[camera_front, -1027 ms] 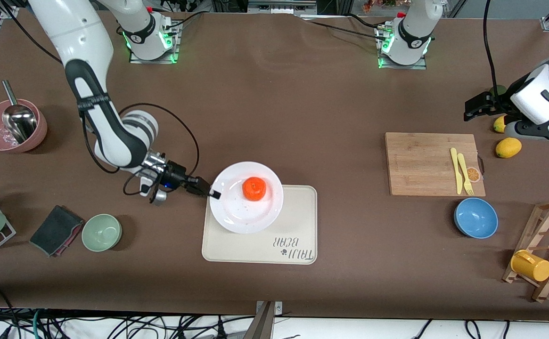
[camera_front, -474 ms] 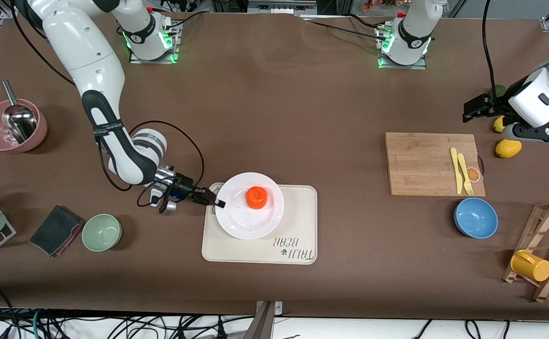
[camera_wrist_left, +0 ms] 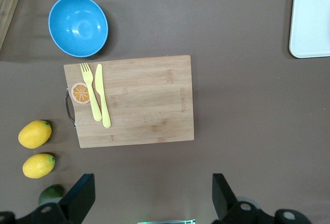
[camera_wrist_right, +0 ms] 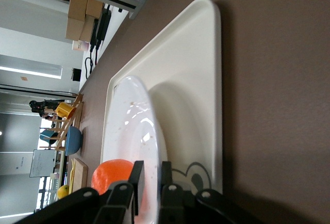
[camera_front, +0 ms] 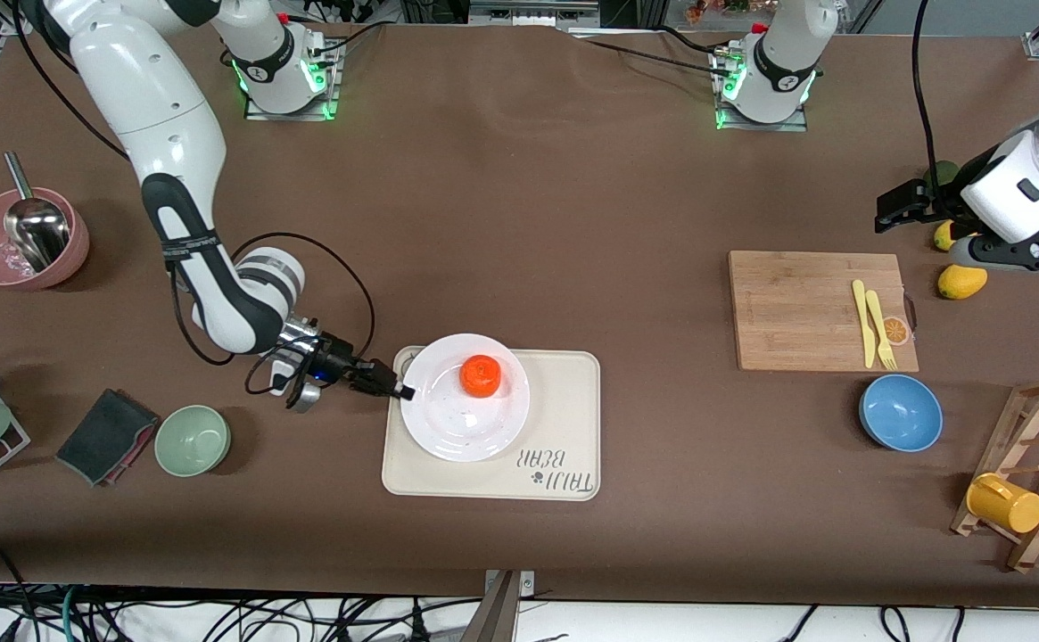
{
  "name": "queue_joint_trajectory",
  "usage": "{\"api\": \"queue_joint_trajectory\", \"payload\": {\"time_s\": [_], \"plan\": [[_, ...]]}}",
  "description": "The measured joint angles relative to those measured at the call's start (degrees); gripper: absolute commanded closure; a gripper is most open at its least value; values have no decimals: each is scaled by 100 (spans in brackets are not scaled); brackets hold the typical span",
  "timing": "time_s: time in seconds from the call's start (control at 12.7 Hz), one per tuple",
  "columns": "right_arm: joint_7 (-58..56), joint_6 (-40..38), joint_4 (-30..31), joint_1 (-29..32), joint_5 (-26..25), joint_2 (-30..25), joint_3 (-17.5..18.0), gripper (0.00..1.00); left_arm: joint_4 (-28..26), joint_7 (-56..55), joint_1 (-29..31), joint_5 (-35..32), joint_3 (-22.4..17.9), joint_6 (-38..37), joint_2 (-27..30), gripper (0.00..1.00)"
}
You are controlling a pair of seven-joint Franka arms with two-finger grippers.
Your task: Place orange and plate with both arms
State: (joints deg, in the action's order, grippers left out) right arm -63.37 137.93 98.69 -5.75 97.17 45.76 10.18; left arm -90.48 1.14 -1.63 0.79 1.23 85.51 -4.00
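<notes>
Letting go of the plate (camera_front: 465,410) by its rim, your right gripper (camera_front: 391,388) has its jaws opening at the edge nearest the right arm's end of the counter (camera_front: 519,196); the right wrist view shows one jaw above the rim and one below. That edge grip let the arm carry the plate level, so the orange (camera_front: 481,375) sits in the well without rolling. The plate is over the cream tray (camera_front: 564,419), covering the part toward the right arm's end, and I judge it is at or just above the tray surface; I cannot tell whether it touches. The orange rests on the plate, a little off centre.

Your left gripper (camera_wrist_left: 149,203) waits with its jaws spread wide and empty, up over the counter at the left arm's end, beside the cutting board (camera_front: 818,308). It holds nothing, and I judge its share of the job is done.

Counting what lies around:
- one orange, one plate, one tray
- one cutting board carrying one yellow fork (camera_wrist_left: 91,92) and one yellow knife (camera_wrist_left: 102,95)
- two lemons (camera_wrist_left: 35,133) and one dark green fruit (camera_wrist_left: 50,194), just beside the board
- three bowls: blue (camera_front: 900,413), pale green (camera_front: 193,440), and pink (camera_front: 24,239) with a metal scoop in it
- one yellow mug (camera_front: 1004,503) on a wooden rack
</notes>
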Motion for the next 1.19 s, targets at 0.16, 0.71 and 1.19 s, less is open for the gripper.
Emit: {"api": "queue_joint_trajectory", "payload": {"time_s": [0.16,0.71,1.19], "plan": [[-12,-14,-13,44,-12,0,1,56,0,0,0,0,0,0,0,0],[1177,-977,-629,745,-3459,-50,-6,0,0,0,0,0,-1,0,-4,0],[3444,-3438,-1405,1122,-6751,-1140,-548,0,4,0,0,0,-1,0,-13,0]]}}
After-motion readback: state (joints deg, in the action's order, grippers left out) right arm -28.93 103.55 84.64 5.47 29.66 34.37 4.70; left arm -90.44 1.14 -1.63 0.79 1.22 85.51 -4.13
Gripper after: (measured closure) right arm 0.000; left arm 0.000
